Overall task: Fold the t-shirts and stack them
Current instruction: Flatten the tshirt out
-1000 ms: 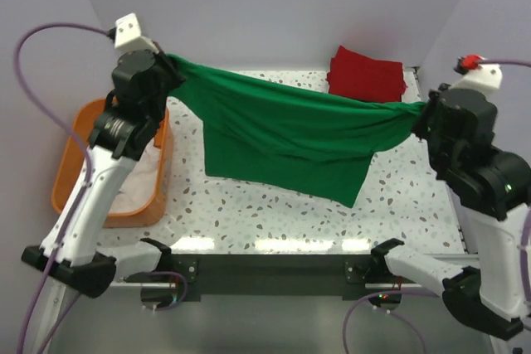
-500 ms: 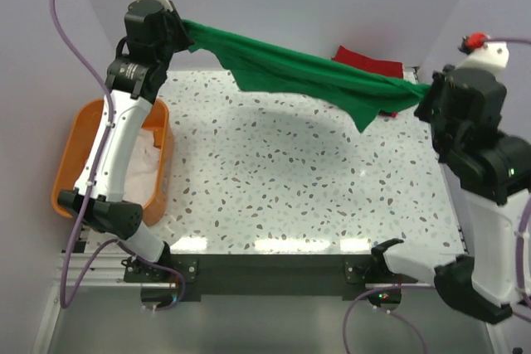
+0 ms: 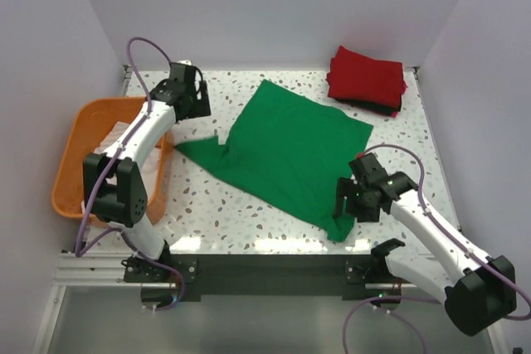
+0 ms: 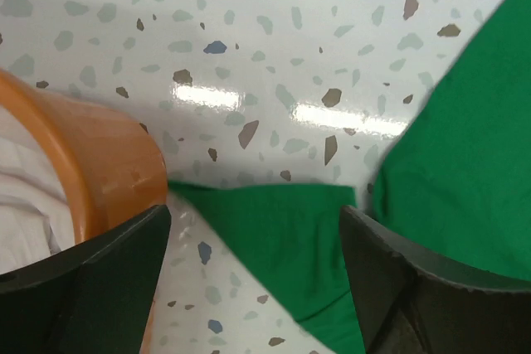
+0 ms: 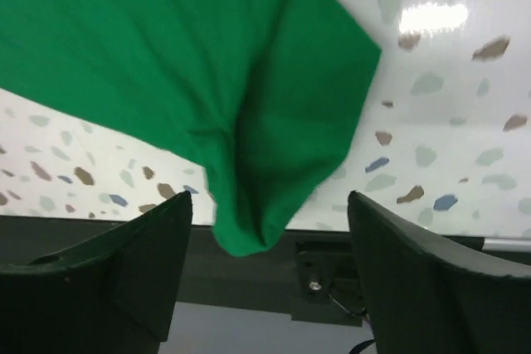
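Note:
The green t-shirt (image 3: 290,151) lies spread flat and slantwise across the speckled table. Its sleeve (image 4: 274,238) points toward the orange basket, and its near corner (image 5: 249,221) stops just short of the table's front edge. My left gripper (image 3: 197,107) hovers open over that sleeve (image 4: 255,225), holding nothing. At the near corner my right gripper (image 3: 348,205) stands open with the cloth loose between its fingers (image 5: 270,205). A folded red t-shirt (image 3: 367,76) rests on a black one (image 3: 375,108) at the back right. An off-white t-shirt (image 3: 112,134) lies in the basket.
The orange plastic basket (image 3: 70,143) stands at the table's left edge, its rim (image 4: 108,163) close beside my left gripper. Grey walls close in the back and sides. The dark metal frame (image 5: 332,263) runs under the front edge.
The green t-shirt, held stretched in the air between both shut grippers, has been laid on the table. Both arms came down and both grippers opened, letting it go.

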Motion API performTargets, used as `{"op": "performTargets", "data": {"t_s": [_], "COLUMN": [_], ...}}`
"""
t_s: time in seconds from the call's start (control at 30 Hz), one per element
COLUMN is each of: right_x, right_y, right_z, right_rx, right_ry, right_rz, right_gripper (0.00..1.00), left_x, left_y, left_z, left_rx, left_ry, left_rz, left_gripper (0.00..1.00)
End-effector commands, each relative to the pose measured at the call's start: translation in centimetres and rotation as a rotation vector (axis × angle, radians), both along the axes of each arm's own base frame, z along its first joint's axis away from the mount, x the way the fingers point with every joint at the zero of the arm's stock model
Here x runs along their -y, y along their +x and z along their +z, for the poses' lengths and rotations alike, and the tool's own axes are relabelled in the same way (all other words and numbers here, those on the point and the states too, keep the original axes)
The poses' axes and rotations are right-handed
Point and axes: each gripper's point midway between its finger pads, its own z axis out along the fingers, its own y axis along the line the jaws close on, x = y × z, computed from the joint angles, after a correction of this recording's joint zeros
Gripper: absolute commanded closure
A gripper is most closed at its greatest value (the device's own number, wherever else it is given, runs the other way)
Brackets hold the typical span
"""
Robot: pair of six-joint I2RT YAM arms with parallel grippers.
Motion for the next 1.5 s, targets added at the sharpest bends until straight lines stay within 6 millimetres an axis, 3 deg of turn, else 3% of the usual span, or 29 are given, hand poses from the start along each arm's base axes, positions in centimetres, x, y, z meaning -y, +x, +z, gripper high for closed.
{"op": "performTargets", "data": {"t_s": [0.0,0.03,0.07,0.13,0.17,0.23,0.27,0.37,0.4,0.47,0.57,0.7,0.83,0.87,0.9,0.93,0.97,1.0,1.03,1.1,1.13,1.17,1.2,1.23,1.27,1.3,1.37,1.43,1.47], "right_x": [-1.5,-0.7,-0.6,-0.4,-0.7,-1.0,-2.1,-3.0,-3.1,-2.8,-2.2,-1.6,-1.5,-1.3,-1.4,-1.5,-1.6,-2.0,-2.0,-4.3,-4.9,-6.3,-8.6,-9.7,-11.1,-12.9,-15.1,-16.1,-15.5], "right_y": [5.1,6.1,7.6,9.8,11.8,13.9,15.8,19.7,20.6,22.2,24.0,23.6,21.1,20.0,19.3,17.5,16.9,16.0,14.3,12.4,10.9,10.3,8.9,8.3,7.9,7.0,7.4,8.5,8.6], "right_z": [5.0,5.2,6.7,7.8,8.4,8.6,8.2,7.9,6.0,5.4,2.8,-0.8,-4.0,-5.2,-5.8,-6.8,-7.1,-7.5,-8.3,-8.3,-8.8,-8.4,-8.4,-8.3,-7.9,-7.6,-6.3,-5.1,-4.9], "right_rx": [0.198,0.211,0.263,0.315,0.341,0.354,0.342,0.369,0.327,0.322,0.299,0.219,0.139,0.118,0.099,0.060,0.056,0.043,0.009,0.006,-0.012,-0.002,-0.003,0.001,0.013,0.021,0.060,0.108,0.104], "right_ry": [0.038,-0.025,-0.040,-0.080,-0.099,-0.112,-0.096,-0.088,-0.110,-0.127,-0.146,-0.155,-0.139,-0.141,-0.132,-0.112,-0.108,-0.113,-0.117,-0.083,-0.073,-0.029,0.001,0.017,0.035,0.045,0.060,0.050,0.013], "right_rz": [0.002,-0.004,-0.017,-0.026,-0.033,-0.028,-0.012,0.000,0.007,-0.004,-0.025,-0.034,-0.038,-0.040,-0.039,-0.041,-0.040,-0.030,-0.026,0.018,0.035,0.052,0.079,0.098,0.118,0.152,0.177,0.168,0.159], "right_gripper": [0.19,0.12,0.01,0.01,0.01,0.02,0.01,0.01,0.01,0.01,0.01,0.01,0.01,0.01,0.02,0.01,0.01,0.01,0.01,0.01,0.01,0.01,0.01,0.01,0.01,0.01,0.01,0.01,0.01], "left_x": [0.7,1.8,2.4,4.6,6.4,8.6,10.8,13.1,13.1,13.1,12.7,12.2,12.0,12.3,12.1,11.6,12.3,12.0,11.7,13.1,13.7,15.1,15.8,17.0,18.7,19.8,22.6,24.0,24.4], "left_y": [1.2,1.1,0.9,-0.2,-0.9,-2.6,-3.7,-6.5,-7.4,-8.2,-9.4,-9.2,-7.0,-5.3,-4.8,-3.6,-1.0,-0.4,1.0,4.8,6.2,9.2,10.2,11.1,13.3,13.8,14.7,14.8,14.8], "left_z": [2.2,2.2,2.2,2.2,2.1,0.7,0.0,-3.3,-4.9,-6.7,-9.6,-12.8,-14.8,-14.3,-16.1,-16.4,-15.1,-17.1,-17.3,-17.4,-17.2,-15.0,-16.1,-15.7,-13.1,-13.8,-12.1,-11.1,-10.1], "left_rx": [0.067,0.079,0.090,0.118,0.121,0.107,0.091,0.026,-0.008,-0.047,-0.115,-0.173,-0.193,-0.170,-0.210,-0.209,-0.166,-0.213,-0.210,-0.188,-0.175,-0.100,-0.099,-0.083,-0.007,-0.006,0.039,0.059,0.078], "left_ry": [-0.059,-0.095,-0.105,-0.114,-0.129,-0.171,-0.189,-0.227,-0.234,-0.238,-0.232,-0.188,-0.113,-0.105,-0.083,-0.060,-0.060,-0.036,-0.039,-0.068,-0.108,-0.128,-0.134,-0.163,-0.191,-0.217,-0.269,-0.289,-0.308], "left_rz": [0.004,-0.028,-0.041,-0.087,-0.122,-0.164,-0.217,-0.258,-0.260,-0.254,-0.231,-0.198,-0.176,-0.180,-0.174,-0.150,-0.160,-0.157,-0.146,-0.189,-0.209,-0.252,-0.275,-0.313,-0.364,-0.400,-0.459,-0.480,-0.487], "left_gripper": [0.08,0.00,0.00,0.00,0.00,0.00,0.00,0.00,0.00,0.00,0.00,0.00,0.00,0.00,0.00,0.00,0.00,0.00,0.00,0.00,0.00,0.00,0.00,0.00,0.00,0.00,0.00,0.00,0.00]}}
